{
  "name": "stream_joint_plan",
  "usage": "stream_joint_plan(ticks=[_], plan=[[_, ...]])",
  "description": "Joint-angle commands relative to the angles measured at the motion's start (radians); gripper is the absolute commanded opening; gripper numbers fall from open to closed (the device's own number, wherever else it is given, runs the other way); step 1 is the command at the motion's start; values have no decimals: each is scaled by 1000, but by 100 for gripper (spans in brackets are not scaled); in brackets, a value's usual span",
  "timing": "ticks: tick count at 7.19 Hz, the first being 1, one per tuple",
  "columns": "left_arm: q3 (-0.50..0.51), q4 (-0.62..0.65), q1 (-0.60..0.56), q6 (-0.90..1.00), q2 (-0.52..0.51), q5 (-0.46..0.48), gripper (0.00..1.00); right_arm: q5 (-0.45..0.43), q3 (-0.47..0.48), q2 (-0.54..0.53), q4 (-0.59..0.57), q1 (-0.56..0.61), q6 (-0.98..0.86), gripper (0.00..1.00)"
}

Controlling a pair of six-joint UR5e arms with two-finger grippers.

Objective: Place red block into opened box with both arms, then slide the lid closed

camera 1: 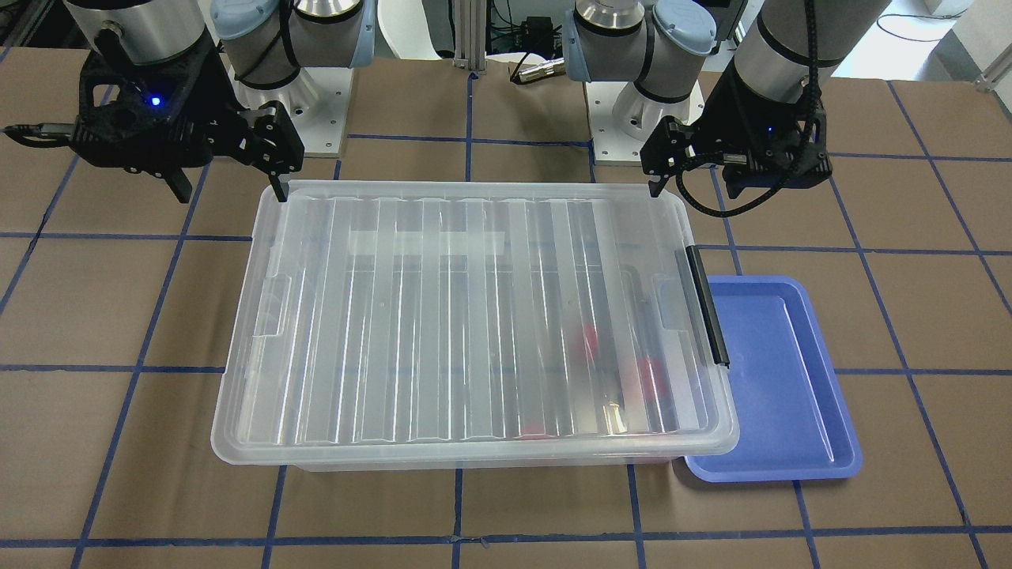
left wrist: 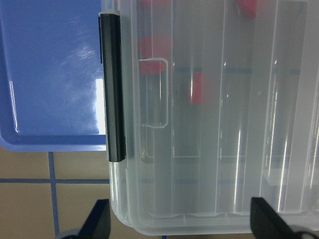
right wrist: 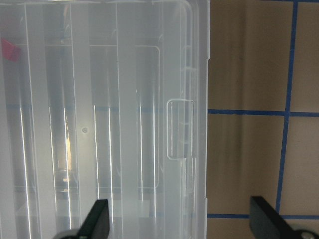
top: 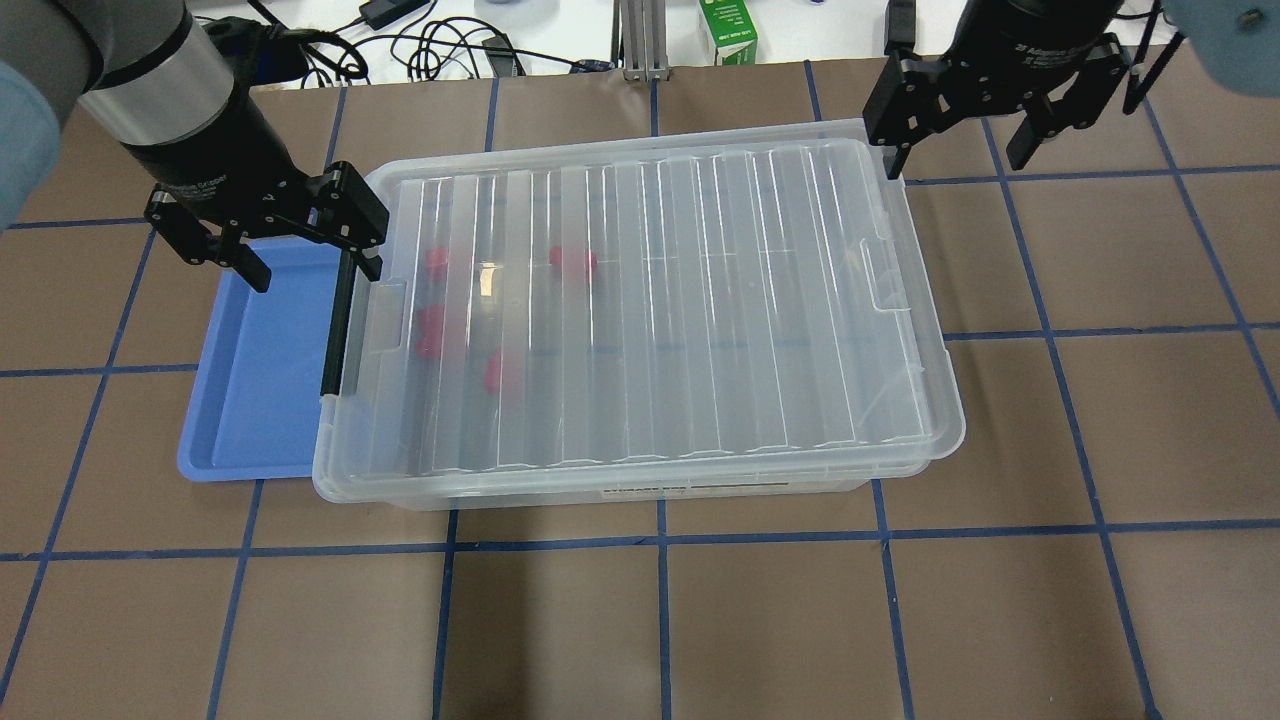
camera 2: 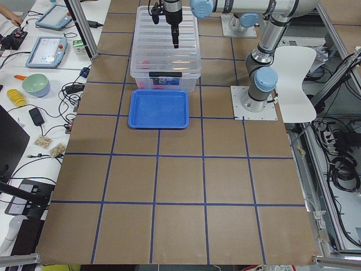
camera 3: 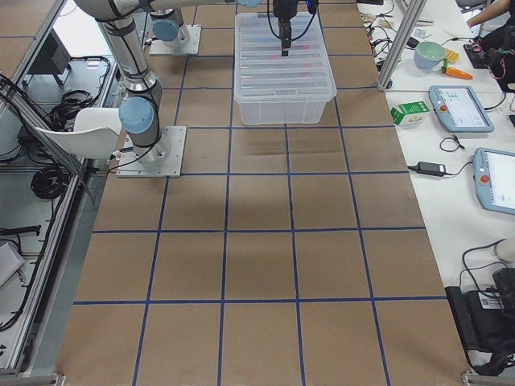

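- Your left gripper (top: 310,266) stood wide open and held nothing. One finger was at the lid's corner, the other over the blue tray (top: 250,400).
- Your right gripper (top: 955,160) was also spread wide and empty. One finger was at the opposite short end's corner, the other over the table (top: 700,620).
- The lid (top: 680,300) lay flat over the box (top: 700,490), covering it.
- The black clip bar (top: 338,320) ran along the short end beside your left gripper.
- Red pieces (top: 572,260) showed blurred through the ribs, inside the box toward the clip end. You could not tell which was the task's block.
- The tray sat against that same end.
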Motion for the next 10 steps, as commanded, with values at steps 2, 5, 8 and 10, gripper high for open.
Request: stream_joint_plan(ticks=[2, 5, 8, 10], plan=[[1, 0, -2, -5, 2, -5, 100, 0, 7, 9, -15, 8, 2, 100], [7, -3, -2, 1, 10, -9, 100, 3, 1, 9, -14, 6, 7, 100], [13, -15, -2, 9, 31, 41, 100, 3, -1, 9, -14, 6, 7, 100], [4, -15, -2, 9, 33, 42, 100, 1, -1, 9, -14, 6, 7, 100]])
